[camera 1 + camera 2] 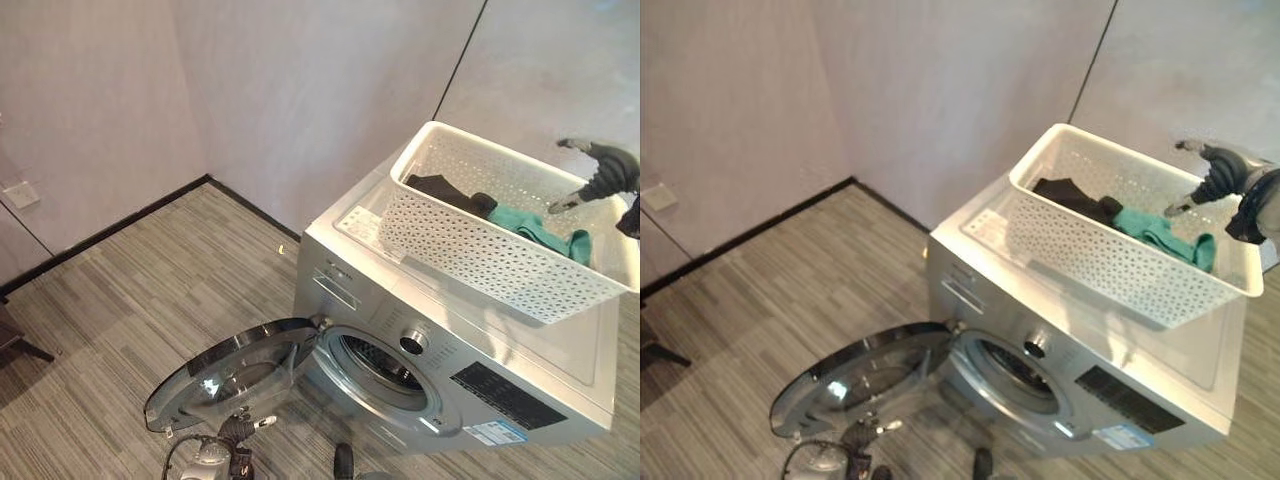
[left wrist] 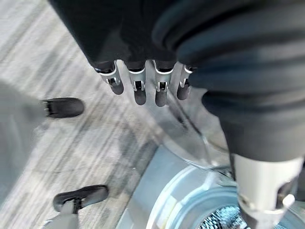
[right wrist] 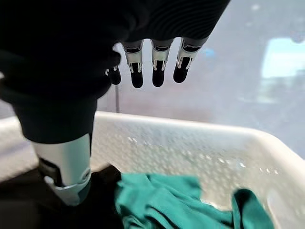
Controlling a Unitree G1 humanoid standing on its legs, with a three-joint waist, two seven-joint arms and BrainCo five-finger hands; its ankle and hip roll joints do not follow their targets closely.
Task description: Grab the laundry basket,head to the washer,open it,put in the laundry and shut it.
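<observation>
With the washer (image 1: 470, 370) standing by the wall and its round door (image 1: 235, 372) swung fully open and lying low over the floor (image 1: 150, 290), the opening step can be judged as done, and the loading of the laundry is the step in hand. The white basket (image 1: 480, 255) is set on top of the washer, tilted slightly, with one end overhanging the far edge. Inside it a black garment (image 1: 445, 190) is seen at the end nearer the wall corner, and a green garment (image 1: 545, 233) lies beside it, the two touching.

The right hand (image 1: 600, 170) is held above the basket, over its far rim, with the fingers (image 3: 157, 67) straight and apart from the thumb (image 3: 64, 167); nothing is held in it. In the right wrist view the black garment is seen just below the thumb, not yet touched. The left hand (image 2: 138, 81) is held low beside the open door, its fingers relaxed and empty, with the drum (image 1: 385, 365) seen just past the thumb.

For the next move, the right hand would need to be lowered into the basket and closed on a garment, most likely the green one. The garment would then have to be lifted clear of the rim, carried down in front of the washer and pushed through the opening into the drum. Care would be called for so that the basket is not dragged off the top.
</observation>
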